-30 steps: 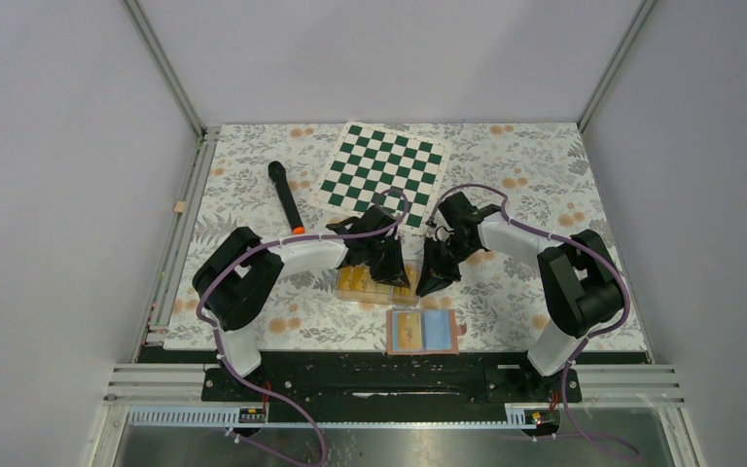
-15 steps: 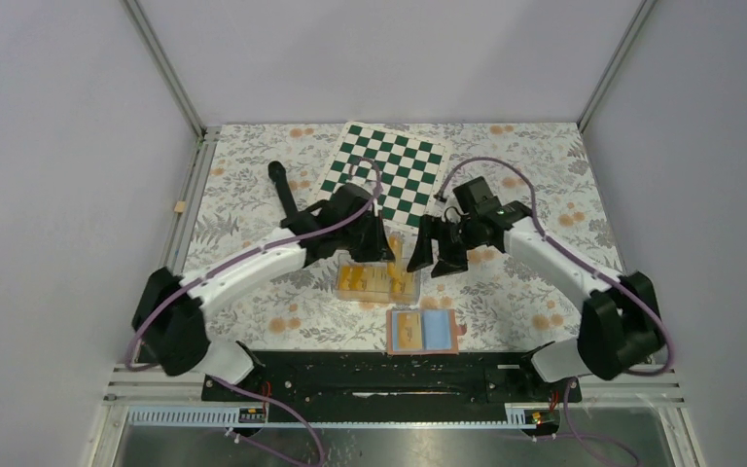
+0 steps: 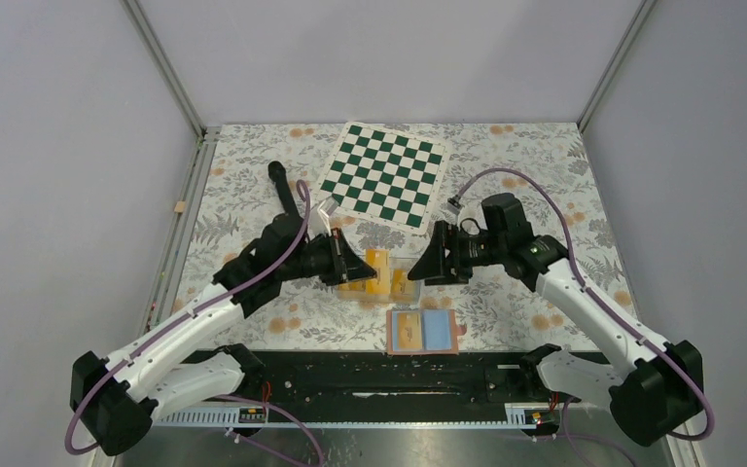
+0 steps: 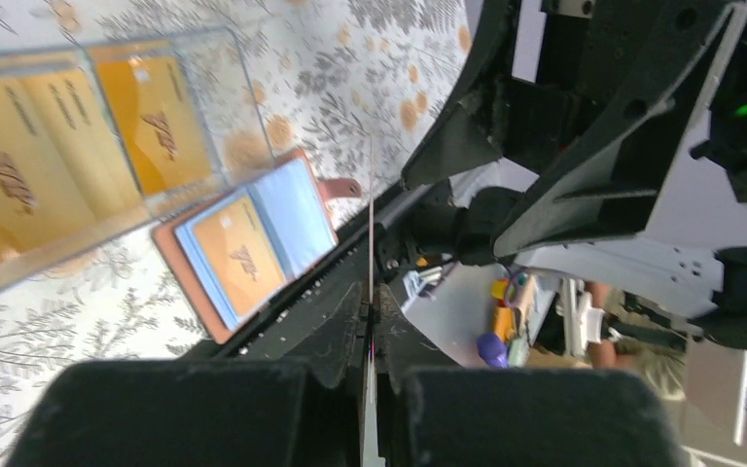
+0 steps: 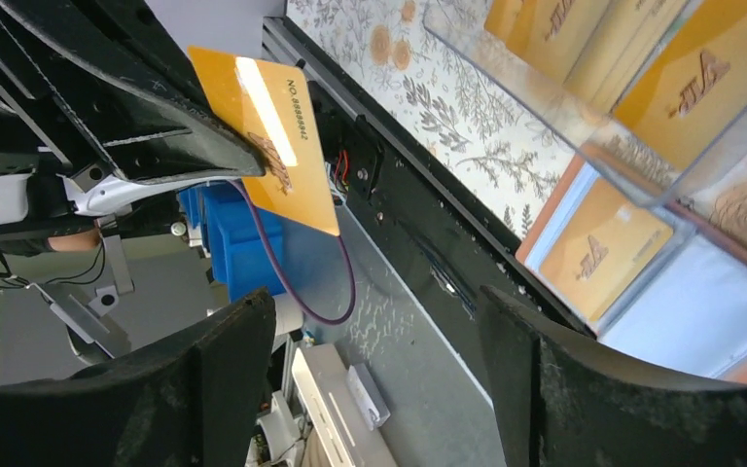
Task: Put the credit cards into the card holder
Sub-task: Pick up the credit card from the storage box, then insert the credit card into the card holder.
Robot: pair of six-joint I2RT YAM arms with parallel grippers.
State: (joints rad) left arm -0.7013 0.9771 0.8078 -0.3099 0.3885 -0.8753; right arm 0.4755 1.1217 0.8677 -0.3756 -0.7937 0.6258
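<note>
My left gripper [image 3: 360, 267] is shut on one yellow credit card [image 3: 377, 263], which stands on edge above the clear box. In the left wrist view that card [image 4: 371, 233] shows only as a thin line sticking out from between the closed fingers [image 4: 336, 336]. In the right wrist view the same card [image 5: 267, 136] shows its yellow face. The right gripper [image 3: 418, 271] faces it from the right, open and empty, its fingers [image 5: 229, 375] wide apart. The tan card holder [image 3: 423, 331] lies open near the front edge, with one yellow card [image 4: 238, 261] in its left blue pocket.
A clear plastic compartment box [image 3: 373, 285] with more yellow cards [image 4: 160, 122] sits just beyond the card holder, under both grippers. A green-white chessboard [image 3: 385, 173] lies at the back. A black stick with an orange band [image 3: 283, 194] lies at the back left.
The right gripper has opened wide and let go of the card, moving up. The left arm has moved up, keeping the card in its shut gripper.
</note>
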